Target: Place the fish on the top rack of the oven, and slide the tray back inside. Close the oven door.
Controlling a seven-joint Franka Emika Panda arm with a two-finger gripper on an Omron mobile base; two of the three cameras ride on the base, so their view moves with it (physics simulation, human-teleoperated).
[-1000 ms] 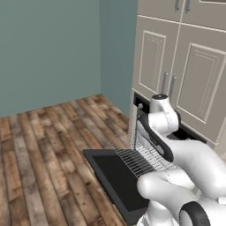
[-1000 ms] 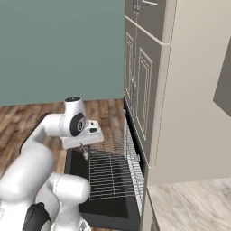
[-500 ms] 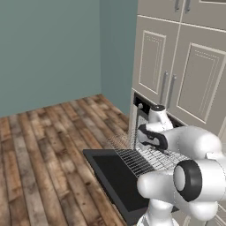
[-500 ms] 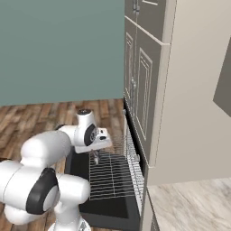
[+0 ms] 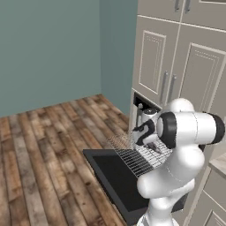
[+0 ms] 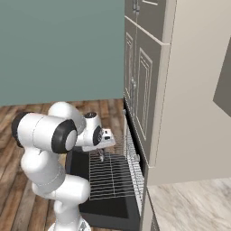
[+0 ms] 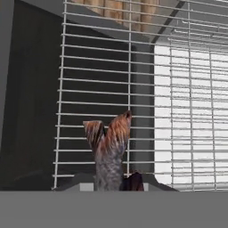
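From the left base view, the white arm bends over the flat silver wire rack (image 5: 140,155), which is pulled out above the lowered black oven door (image 5: 115,180) of the black-fronted wall oven (image 5: 142,109).

From the right base view, the white two-finger gripper (image 6: 101,156) hangs just over the rack near its outer end.

In the hand view, the gripper is clenched on the small grey-brown mottled fish (image 7: 108,151), whose forked tail points out over the rack wires.
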